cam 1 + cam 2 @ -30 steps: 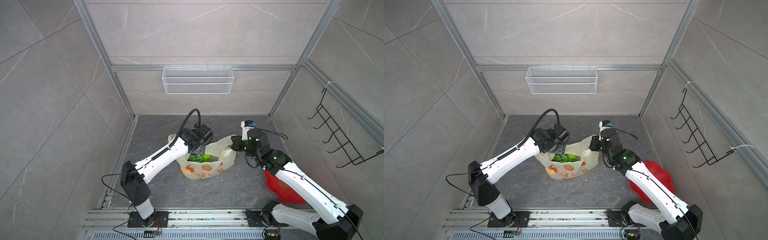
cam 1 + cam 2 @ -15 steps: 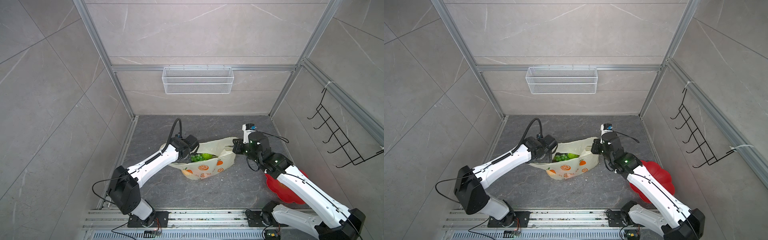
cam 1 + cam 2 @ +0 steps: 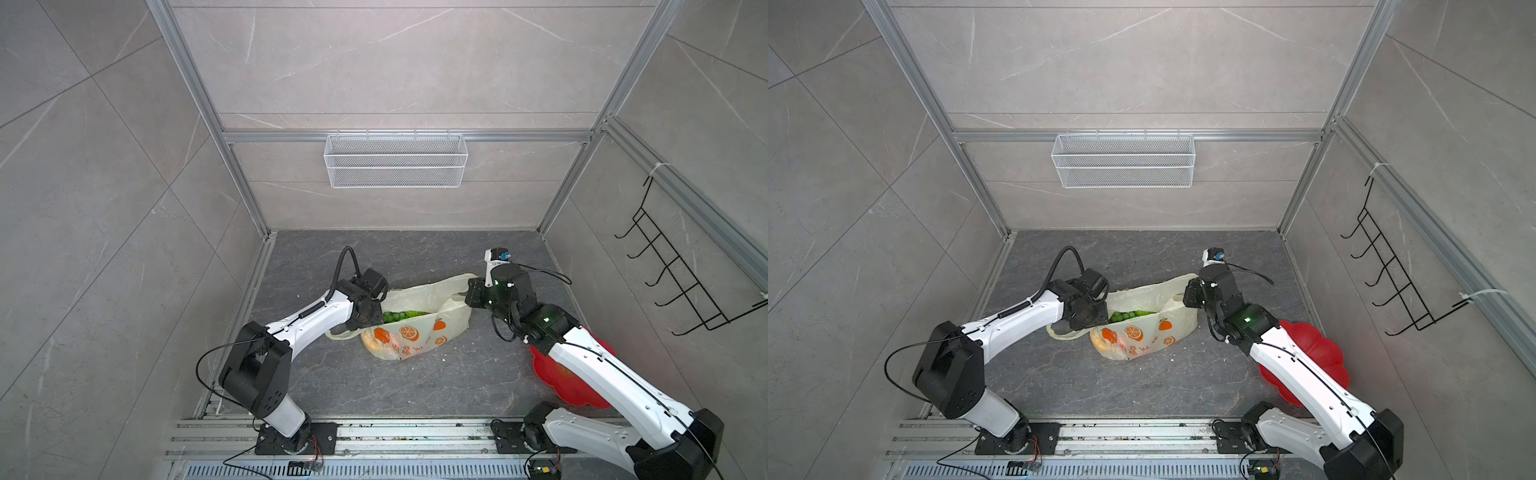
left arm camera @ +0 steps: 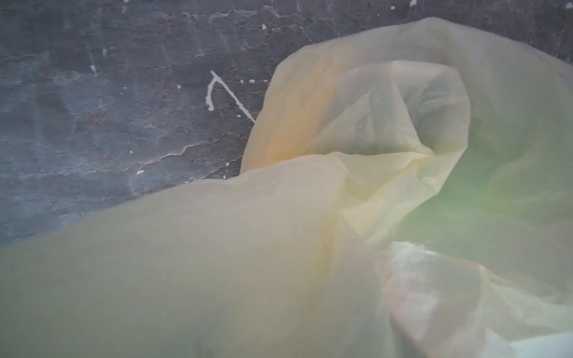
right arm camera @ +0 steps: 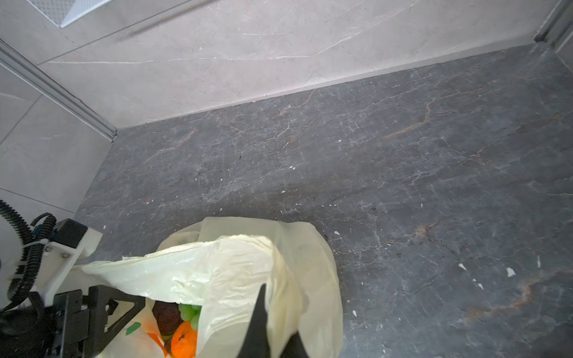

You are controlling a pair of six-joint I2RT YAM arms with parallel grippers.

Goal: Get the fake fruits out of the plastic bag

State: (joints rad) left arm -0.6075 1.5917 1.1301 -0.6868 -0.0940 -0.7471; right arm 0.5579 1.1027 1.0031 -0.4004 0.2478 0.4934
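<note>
1. Presently the opening step looks to be in hand: the plastic bag (image 3: 419, 332) is being spread at its mouth, and no fruit is showing outside it.
2. The right gripper (image 5: 263, 313) is pinching a fold of film at one end of the bag's rim, its jaws closed on the plastic.
3. The left gripper (image 3: 377, 312) is sitting at the opposite end of the rim, just above the slack loop handle (image 3: 337, 335). Its wrist camera is showing only film pressed close and the stone floor beyond it, so I cannot tell how wide it stands or whether it is holding anything.
4. Judging ahead: the next move is calling for the rim to be kept taut while the left gripper goes in past the film and closes on one fruit alone, not on plastic. The thin film is likely to snag or ride up with it.
5. The bag is lying slumped on its side on the dark stone floor. It is cream-yellow, crinkled and translucent, with printed orange slices facing outward.
6. Inside the mouth, a green grape bunch (image 3: 401, 316) is lying uppermost. The right wrist view is also showing an orange (image 5: 184, 339) and a dark avocado (image 5: 166, 316) beside the grapes.
7. A red flower-shaped plate (image 3: 552, 370) is lying well apart from the bag, partly under the right arm.
</note>
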